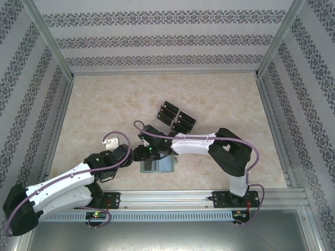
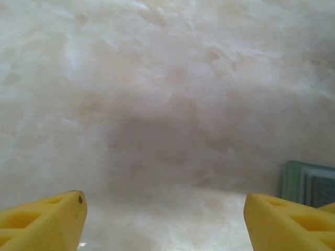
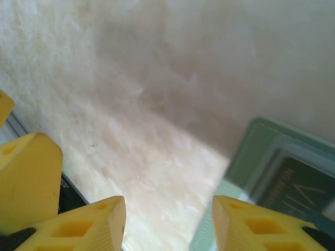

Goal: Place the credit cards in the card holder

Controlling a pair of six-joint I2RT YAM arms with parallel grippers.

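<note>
The left gripper [image 2: 165, 209] and right gripper [image 3: 167, 209] are held open, empty, by the card holder [image 1: 157, 166] at the worktop's [image 1: 104, 104] near edge, maybe to steady it.

card holder [image 2: 307, 182] cut off at the right edge, lettering on the credit card [image 3: 298, 191] inside blurred, unreadable

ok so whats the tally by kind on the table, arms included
robot arms: 2 (left, right)
card holder: 1
black cards: 1 group, about 6 cards in it
total: 4
</note>
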